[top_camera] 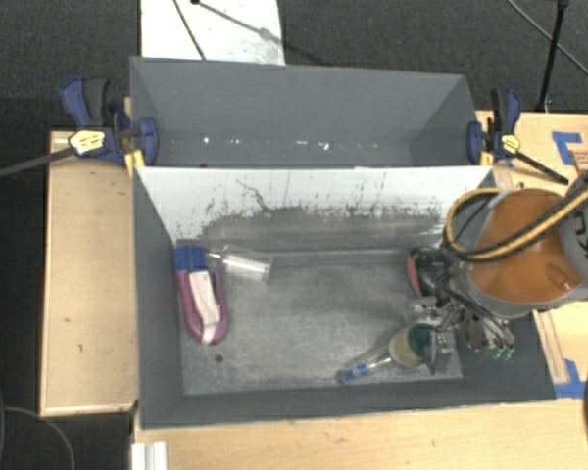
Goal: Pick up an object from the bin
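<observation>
My gripper [439, 339] is low in the bin's front right corner, under the orange cover. Right at its tip lies a round beige and teal thing [408, 349], touching it or very close to it; whether the gripper holds it I cannot tell. A thin clear stick with a blue end [361, 370] lies on the floor just left of the round thing, pointing to the front left.
At the bin's left side a purple and white tube with a blue cap [200, 300] lies lengthwise. A small clear plastic piece [243, 263] lies next to its cap. A small dark red thing [414, 272] sits by the right wall behind the gripper.
</observation>
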### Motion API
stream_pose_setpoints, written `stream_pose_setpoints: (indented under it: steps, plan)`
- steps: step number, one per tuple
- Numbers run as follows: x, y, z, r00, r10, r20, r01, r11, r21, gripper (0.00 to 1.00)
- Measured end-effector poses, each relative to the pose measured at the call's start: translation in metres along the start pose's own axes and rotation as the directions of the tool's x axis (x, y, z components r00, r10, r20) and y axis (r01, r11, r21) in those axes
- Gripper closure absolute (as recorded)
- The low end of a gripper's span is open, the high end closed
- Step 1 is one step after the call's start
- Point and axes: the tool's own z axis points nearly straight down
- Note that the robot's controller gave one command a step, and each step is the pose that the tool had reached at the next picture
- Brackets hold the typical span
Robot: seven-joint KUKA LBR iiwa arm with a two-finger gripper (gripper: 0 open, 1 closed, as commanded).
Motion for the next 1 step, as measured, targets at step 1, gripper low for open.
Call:
stream_pose_setpoints:
  steps: [1]
  plan:
    - [-0.0133,0.0112,-0.1313,0.999,-0.039,0.013,0.039,0.999,0.001,1.0]
